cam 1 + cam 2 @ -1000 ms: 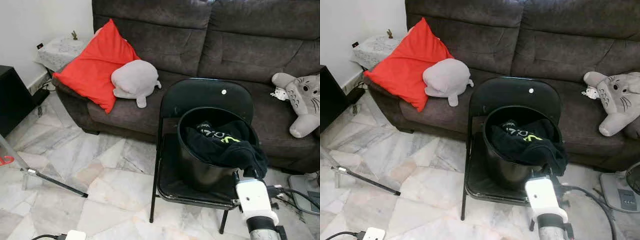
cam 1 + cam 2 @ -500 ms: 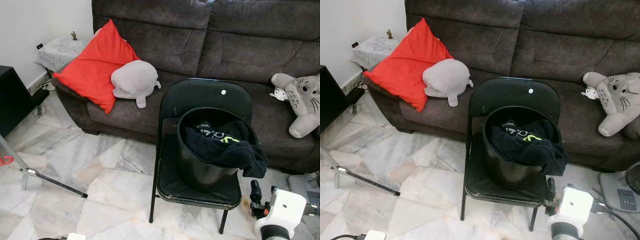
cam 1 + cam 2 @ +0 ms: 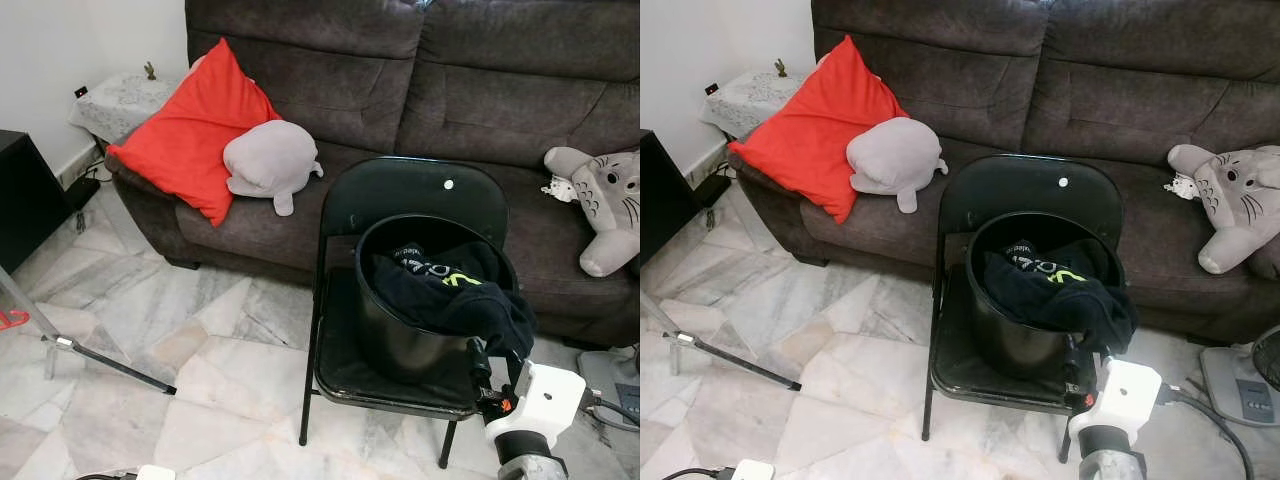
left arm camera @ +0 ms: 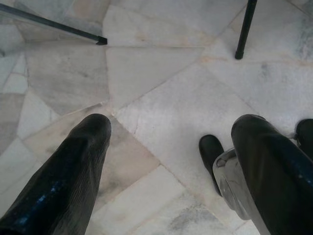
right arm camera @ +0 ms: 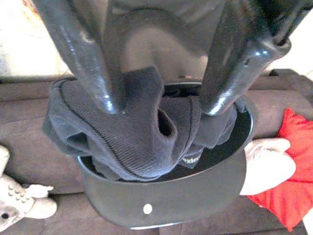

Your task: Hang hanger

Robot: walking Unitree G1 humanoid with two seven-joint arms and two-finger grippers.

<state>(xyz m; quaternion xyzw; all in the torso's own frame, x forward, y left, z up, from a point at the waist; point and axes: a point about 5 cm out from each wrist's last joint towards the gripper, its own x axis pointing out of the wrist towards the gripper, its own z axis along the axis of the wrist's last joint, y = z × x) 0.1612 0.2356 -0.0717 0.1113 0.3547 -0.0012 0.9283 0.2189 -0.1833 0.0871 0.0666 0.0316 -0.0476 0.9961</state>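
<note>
At lower right, the right claw [image 3: 492, 372] hangs spread beside the black bucket [image 3: 400, 335], seemingly lined up to grab its dark garment [image 3: 450, 295].

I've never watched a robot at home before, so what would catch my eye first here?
A black bucket sits on a black folding chair before the dark sofa, with dark clothing spilling over its rim. The robot's right hand, fingers apart, reaches up at that clothing. On the sofa, a bright red cushion leans by a grey plush.
</note>
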